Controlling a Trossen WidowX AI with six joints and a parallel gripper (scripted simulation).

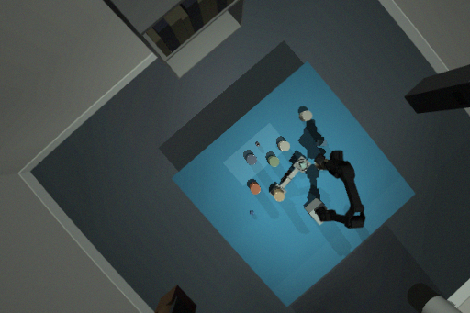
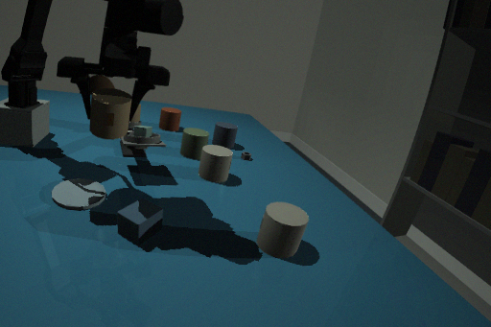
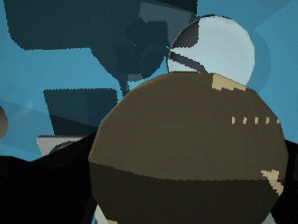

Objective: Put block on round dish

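Observation:
My gripper is shut on a tan cup and holds it in the air, clear of the balance. A small pale green block sits uncovered on the balance's near end. The other tan cup stands on the far end, partly behind the held cup in the exterior view. The round white dish lies on the table, partly hidden by the held cup in the wrist view; nothing is seen on it.
A dark open box is beside the dish. A cream cylinder stands beyond it. Another cream cylinder, a green one, a grey one and an orange one stand near the balance.

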